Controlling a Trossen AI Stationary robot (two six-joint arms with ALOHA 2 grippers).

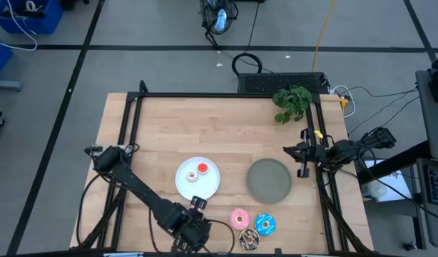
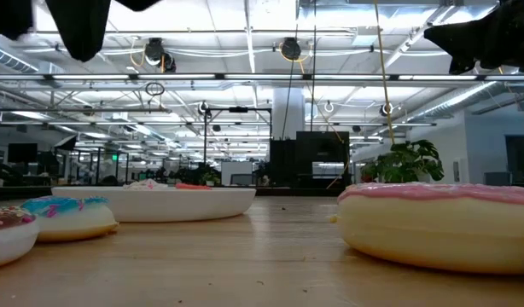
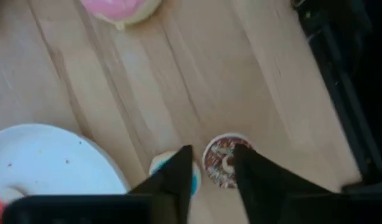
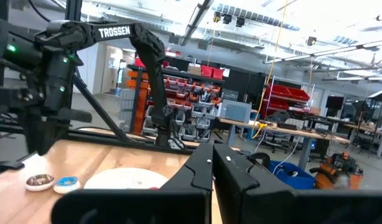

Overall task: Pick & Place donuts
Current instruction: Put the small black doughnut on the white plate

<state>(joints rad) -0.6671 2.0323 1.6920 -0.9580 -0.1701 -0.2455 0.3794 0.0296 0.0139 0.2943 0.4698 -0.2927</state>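
Observation:
My left gripper [image 1: 196, 213] [image 3: 213, 154] hovers open near the table's near edge, fingers pointing down. The larger brown donut [image 3: 223, 163] [image 4: 40, 181] lies on the wood between the fingertips, untouched, and the larger blue donut [image 3: 158, 165] [image 4: 66, 183] lies partly behind one finger. Both show in the high view. The tiny red donut [image 1: 202, 169] and the pink-white one [image 1: 192, 175] lie on the white plate [image 1: 208, 187]. The larger pink [image 1: 240, 218], blue sprinkled [image 1: 265, 224] and brown [image 1: 249, 240] donuts rest on the table. My right gripper [image 1: 302, 153] [image 4: 213, 167] waits shut at the right edge.
An empty grey plate [image 1: 269, 180] sits right of the white plate. A green plant sprig [image 1: 292, 101] lies at the far right corner. The black frame rail [image 1: 226, 95] runs round the table. Bare wood lies across the table's far half.

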